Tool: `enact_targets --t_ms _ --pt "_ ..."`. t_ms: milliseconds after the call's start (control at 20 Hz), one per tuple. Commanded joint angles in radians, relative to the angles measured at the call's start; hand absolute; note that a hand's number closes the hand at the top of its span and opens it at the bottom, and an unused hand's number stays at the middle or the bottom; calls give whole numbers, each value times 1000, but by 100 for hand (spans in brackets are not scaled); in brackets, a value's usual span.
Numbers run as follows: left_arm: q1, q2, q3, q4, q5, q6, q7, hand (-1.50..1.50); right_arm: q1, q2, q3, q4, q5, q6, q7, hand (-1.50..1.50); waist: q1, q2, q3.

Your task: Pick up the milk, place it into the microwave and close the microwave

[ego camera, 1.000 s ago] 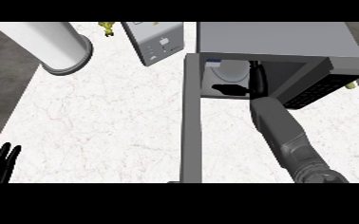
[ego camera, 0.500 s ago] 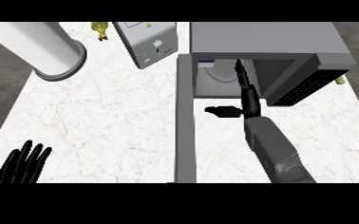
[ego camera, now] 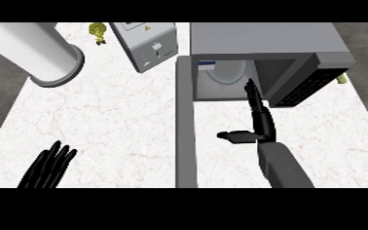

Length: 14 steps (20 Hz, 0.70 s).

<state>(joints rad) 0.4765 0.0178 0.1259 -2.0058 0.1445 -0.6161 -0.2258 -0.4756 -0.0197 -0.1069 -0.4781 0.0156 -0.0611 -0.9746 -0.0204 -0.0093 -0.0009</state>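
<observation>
Microwave: grey box at 1 o'clock on the counter top. Door is open and swung fully out, seen edge-on as a long grey bar running from the cavity's left edge toward 6 o'clock. Cavity exposed, with dark walls on its right side. Dark control panel at 3 o'clock of the cavity, angled.

Milk: white, with a blue strip along its upper-left edge. Sits inside the cavity, in the left half, near the hinge side. Upright or lying: cannot tell.
</observation>
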Motion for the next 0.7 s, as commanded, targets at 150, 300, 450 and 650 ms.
enact_targets --t_ms 150,300,450,650 --pt "-60 -17 -150 48 -163 60 -29 150 272 -10 33 -308 -66 118 18 -150 -15 -2 -1" --pt "-92 -18 -192 49 -205 76 6 150 360 -68 44 -498 -108 186 117 150 -8 0 -1" --pt "-185 -18 -219 107 -233 126 47 150 526 -55 100 -692 -113 205 166 150 -14 2 -1" --pt "-343 -18 -264 246 -325 200 15 150 570 -93 36 -820 -206 228 247 -150 -2 7 0"
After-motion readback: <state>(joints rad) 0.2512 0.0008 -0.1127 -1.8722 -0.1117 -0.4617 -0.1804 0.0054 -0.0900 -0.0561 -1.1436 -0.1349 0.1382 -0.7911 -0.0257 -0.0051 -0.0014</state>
